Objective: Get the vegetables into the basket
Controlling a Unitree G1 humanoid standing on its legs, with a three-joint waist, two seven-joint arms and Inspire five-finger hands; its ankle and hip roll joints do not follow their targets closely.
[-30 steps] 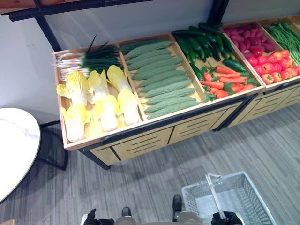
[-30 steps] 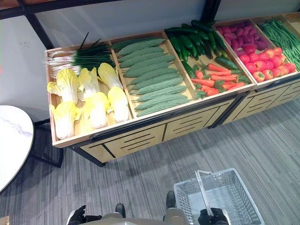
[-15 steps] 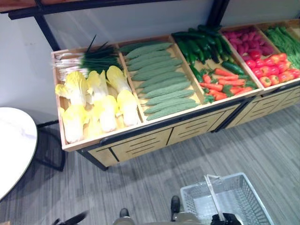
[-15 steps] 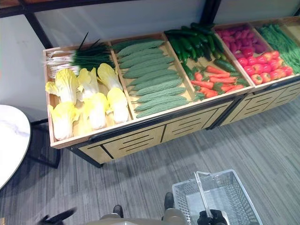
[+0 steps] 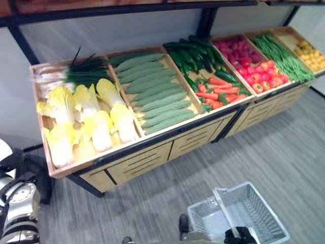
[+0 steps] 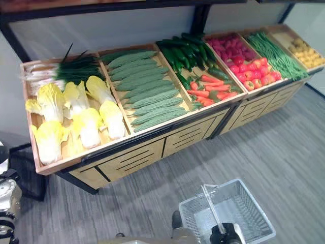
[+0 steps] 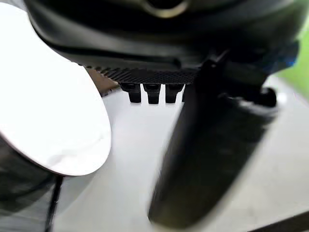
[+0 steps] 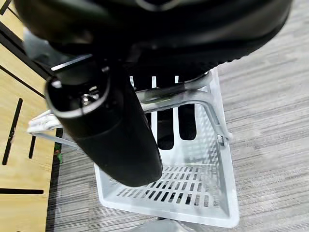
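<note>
From where I stand, the left arm is silver-grey metal, built of stacked ribbed rings, with a round pale disc in a dark rim on its side. The left hand is a glossy black housing with a strip of fine ridged texture along the palm edge. Short, square-tipped black fingers sit in a row beside a thick, smooth, dark thumb. The right hand is the same black shell. Its thumb is a fat rounded tube with a silver-rimmed cap and small screws, and its fingers are flat black bars.
</note>
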